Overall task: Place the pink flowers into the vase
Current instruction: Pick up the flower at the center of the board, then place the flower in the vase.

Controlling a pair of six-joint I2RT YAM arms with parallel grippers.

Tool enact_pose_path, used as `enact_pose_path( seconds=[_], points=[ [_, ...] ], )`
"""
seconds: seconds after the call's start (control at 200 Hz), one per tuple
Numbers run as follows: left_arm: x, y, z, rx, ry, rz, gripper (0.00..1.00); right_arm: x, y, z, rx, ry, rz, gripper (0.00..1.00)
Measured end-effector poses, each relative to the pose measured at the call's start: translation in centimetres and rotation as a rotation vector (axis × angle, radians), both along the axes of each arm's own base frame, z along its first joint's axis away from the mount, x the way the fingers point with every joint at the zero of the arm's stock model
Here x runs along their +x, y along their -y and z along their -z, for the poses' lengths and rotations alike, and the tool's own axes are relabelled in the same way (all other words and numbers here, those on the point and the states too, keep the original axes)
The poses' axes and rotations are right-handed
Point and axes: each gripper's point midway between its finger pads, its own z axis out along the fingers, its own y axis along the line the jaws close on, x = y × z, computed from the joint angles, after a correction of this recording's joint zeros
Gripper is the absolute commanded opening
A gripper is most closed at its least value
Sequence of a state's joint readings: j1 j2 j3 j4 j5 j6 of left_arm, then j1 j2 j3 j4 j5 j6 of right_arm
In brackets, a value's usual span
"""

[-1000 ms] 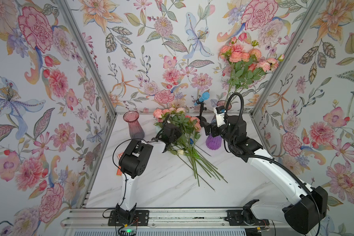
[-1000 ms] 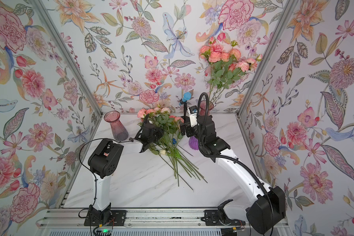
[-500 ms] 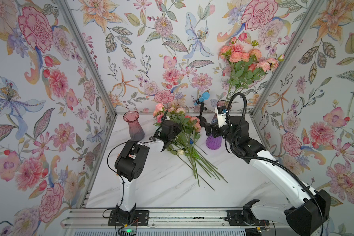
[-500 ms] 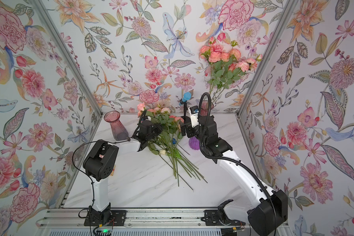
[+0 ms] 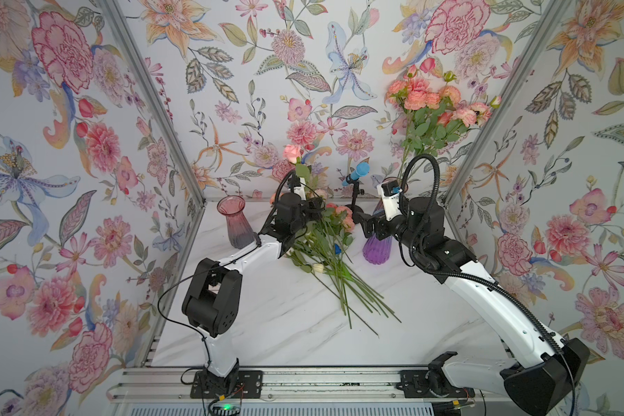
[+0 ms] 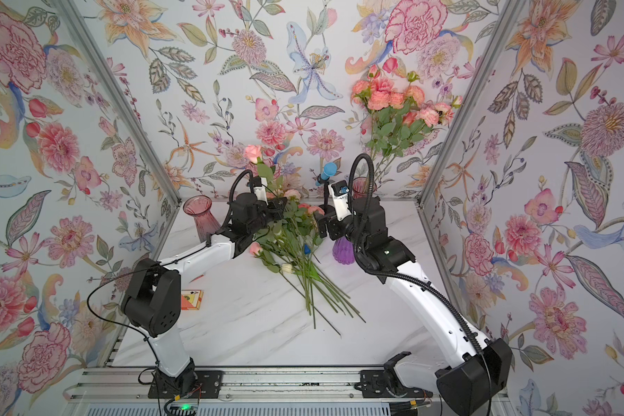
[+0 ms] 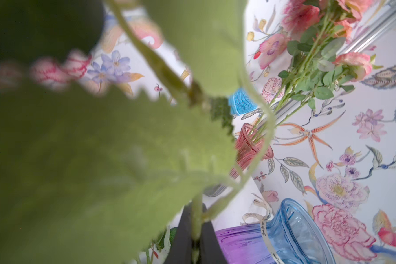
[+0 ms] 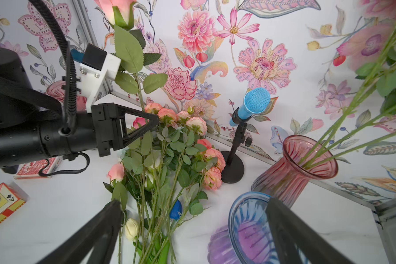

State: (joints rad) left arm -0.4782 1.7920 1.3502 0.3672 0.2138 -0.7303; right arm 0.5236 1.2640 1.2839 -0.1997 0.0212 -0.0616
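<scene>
Your left gripper (image 8: pixel 156 121) is pinched shut on the stem of a pink rose (image 5: pixel 292 153), whose bloom stands above it. Beneath it, the other pink flowers (image 5: pixel 326 248) lie on the table (image 5: pixel 285 317). Your right gripper (image 8: pixel 192 203), jaws spread, hangs beside them, close over the blue-and-purple vase (image 8: pixel 245 233).

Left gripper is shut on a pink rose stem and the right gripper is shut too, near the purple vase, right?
No: the right gripper is open, jaws spread wide in the right wrist view, near the purple vase. The left gripper is shut on the pink rose stem.
</scene>
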Motion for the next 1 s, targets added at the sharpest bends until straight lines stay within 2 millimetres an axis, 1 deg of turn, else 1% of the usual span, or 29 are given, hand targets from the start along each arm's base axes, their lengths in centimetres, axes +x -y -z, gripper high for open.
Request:
enact_pose_path(
  seconds=[0.08,0.175,0.25,0.325,0.425,0.485,0.635,0.711,0.771,0.876,1.001],
  points=[
    [-1.2,-0.4,-2.4,0.064,0.077,0.022,0.0,0.1,-0.3,-0.7,0.004,0.01,-0.012,0.99],
    [-3.0,-0.8,-5.4,0.137,0.179,0.051,0.0,0.1,-0.7,-1.3,0.013,0.015,-0.034,0.99],
    [-5.1,-1.2,-7.6,0.181,0.263,0.089,0.0,0.0,-1.3,-1.2,0.019,0.009,-0.067,1.0],
    [-7.5,-1.7,-8.7,0.209,0.332,0.119,0.0,-0.3,-2.2,-0.8,0.025,-0.009,-0.113,0.99],
    [-10.5,-2.6,-8.3,0.222,0.39,0.149,0.0,-1.1,-3.6,-0.1,0.033,-0.036,-0.186,0.97],
    [-11.6,-2.7,-7.6,0.221,0.405,0.172,0.0,-1.9,-4.6,0.4,0.042,-0.052,-0.23,0.94],
    [-12.7,-2.1,-4.9,0.216,0.397,0.225,0.0,-3.5,-6.6,1.9,0.057,-0.102,-0.318,0.9],
    [-13.2,-1.7,-4.2,0.195,0.389,0.251,0.0,-4.1,-7.3,2.3,0.068,-0.117,-0.353,0.87],
    [-13.5,-1.6,-4.3,0.173,0.396,0.261,0.0,-4.4,-7.8,2.3,0.08,-0.122,-0.372,0.84],
    [-13.8,-1.5,-5.1,0.129,0.415,0.269,0.0,-4.8,-8.5,2.0,0.097,-0.121,-0.396,0.77],
    [-14.2,-1.4,-5.9,0.088,0.434,0.277,0.0,-4.9,-9.1,2.2,0.107,-0.124,-0.409,0.73]
  ],
)
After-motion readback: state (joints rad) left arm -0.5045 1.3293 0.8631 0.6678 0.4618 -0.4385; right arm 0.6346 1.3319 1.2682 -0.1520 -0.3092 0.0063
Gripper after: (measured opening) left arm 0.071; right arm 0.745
